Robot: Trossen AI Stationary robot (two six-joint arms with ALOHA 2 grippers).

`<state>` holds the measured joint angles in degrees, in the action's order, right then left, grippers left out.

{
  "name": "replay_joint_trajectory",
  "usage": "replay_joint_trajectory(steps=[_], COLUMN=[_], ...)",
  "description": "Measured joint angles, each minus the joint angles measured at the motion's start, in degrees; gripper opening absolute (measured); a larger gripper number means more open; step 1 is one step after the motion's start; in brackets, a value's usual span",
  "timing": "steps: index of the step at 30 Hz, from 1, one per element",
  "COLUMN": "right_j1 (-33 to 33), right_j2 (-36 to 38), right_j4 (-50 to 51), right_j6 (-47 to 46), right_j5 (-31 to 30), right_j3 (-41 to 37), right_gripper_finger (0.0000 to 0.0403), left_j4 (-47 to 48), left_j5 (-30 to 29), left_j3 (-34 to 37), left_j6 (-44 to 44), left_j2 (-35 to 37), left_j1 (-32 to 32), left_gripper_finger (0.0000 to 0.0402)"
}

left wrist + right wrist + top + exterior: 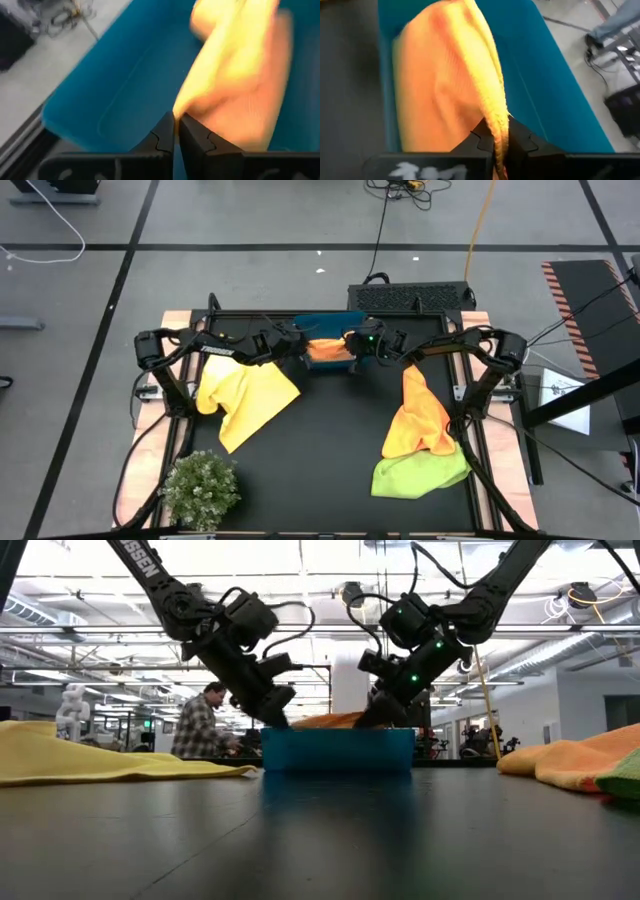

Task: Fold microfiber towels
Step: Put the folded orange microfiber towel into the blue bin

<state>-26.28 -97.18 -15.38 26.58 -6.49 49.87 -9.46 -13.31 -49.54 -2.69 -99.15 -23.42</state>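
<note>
Our left gripper point(176, 131) and right gripper point(501, 135) each pinch the orange towel point(445, 75) over the blue bin point(540, 75) below them. If one lets go first, we think the towel could flop unfolded.

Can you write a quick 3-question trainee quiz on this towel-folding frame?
1. True or false: the orange towel in the blue bin is held by both the left pincer and the right pincer.
2. Which towel lies on the table nearest the plant? A) yellow towel B) lime green towel C) none
3. Fill in: the second orange towel lies partly over the ____ towel.

Key
1. True: each wrist view shows the fingers closed on an edge of the cloth over the bin.
2. A
3. lime green
</note>
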Motion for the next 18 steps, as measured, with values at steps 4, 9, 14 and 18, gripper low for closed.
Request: replay_joint_trajectory(steps=[4,9,14,18], right_j1=[-0.2,-1.0,-1.4,-1.3], right_j2=[0.0,-0.1,0.0,0.0], right_j4=[0.0,-1.5,-5.8,-8.0], right_j6=[-0.2,-1.7,-1.9,-0.5], right_j5=[-4.0,-4.7,-4.4,-4.0], right_j3=[-0.1,-0.1,-0.1,-0.1], right_gripper_finger=[0.0048,0.0088,0.0106,0.0116], left_j4=[0.7,0.0,-0.3,-0.5], left_j5=[-1.2,-1.1,-0.6,-0.5], left_j3=[0.2,0.1,0.1,0.0], left_j6=[-0.1,-0.1,0.1,0.3], left_j2=[-0.1,-0.1,-0.1,-0.1], left_j1=[-0.6,-1.4,-1.4,-1.1], left_gripper_finger=[0.0051,0.0083,0.0087,0.0087])
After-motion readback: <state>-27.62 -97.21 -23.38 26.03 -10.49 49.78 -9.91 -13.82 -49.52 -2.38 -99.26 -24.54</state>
